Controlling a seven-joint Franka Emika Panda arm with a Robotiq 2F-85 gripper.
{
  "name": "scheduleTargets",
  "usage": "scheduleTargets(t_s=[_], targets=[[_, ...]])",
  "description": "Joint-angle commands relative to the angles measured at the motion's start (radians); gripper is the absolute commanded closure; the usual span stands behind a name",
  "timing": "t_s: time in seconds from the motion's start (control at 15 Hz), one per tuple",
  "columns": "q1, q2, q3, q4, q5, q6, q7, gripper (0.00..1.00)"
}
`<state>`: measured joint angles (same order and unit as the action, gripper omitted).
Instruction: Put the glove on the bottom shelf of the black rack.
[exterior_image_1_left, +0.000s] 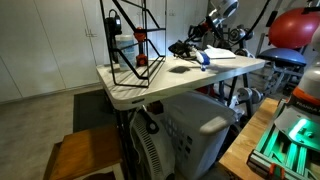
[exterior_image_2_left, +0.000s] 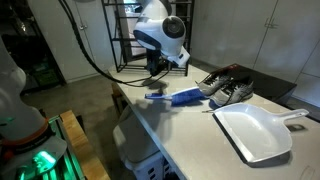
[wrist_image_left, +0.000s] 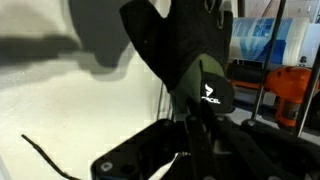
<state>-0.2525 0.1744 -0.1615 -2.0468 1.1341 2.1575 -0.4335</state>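
My gripper (wrist_image_left: 190, 140) is shut on the glove (wrist_image_left: 190, 60), which is black and green with a white logo. The glove hangs from the jaws well above the white table (wrist_image_left: 60, 110). In an exterior view the gripper (exterior_image_2_left: 155, 70) holds the dark glove well above the table. It is right beside the black wire rack (exterior_image_2_left: 128, 40), between the rack and a blue brush (exterior_image_2_left: 185, 97). In an exterior view the rack (exterior_image_1_left: 130, 45) stands at the table's end, and the gripper with the glove (exterior_image_1_left: 181, 47) is a short way from it. The rack's bars (wrist_image_left: 270, 70) show close by in the wrist view.
A white dustpan (exterior_image_2_left: 255, 132) lies near the table's front. A grey-and-black pair of sneakers lies beyond the brush. An orange object (wrist_image_left: 292, 95) and a clear container (exterior_image_1_left: 124, 47) sit inside the rack. The table edge (exterior_image_1_left: 150, 95) drops off beside the rack.
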Motion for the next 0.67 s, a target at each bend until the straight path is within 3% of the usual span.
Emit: scheduleTargets(t_s=[0.0,0.07,0.33,0.6], targets=[[0.008,0.002,-0.009,0.003,0.001,-0.003,0.001,0.98],[-0.005,0.01,-0.01,0.017,0.033,-0.044,-0.009,0.98],[0.021,0.068,0.012,0.088,0.127,-0.014,0.053,0.98],[0.064,0.149,0.03,0.154,0.14,0.101,0.114,0.98]])
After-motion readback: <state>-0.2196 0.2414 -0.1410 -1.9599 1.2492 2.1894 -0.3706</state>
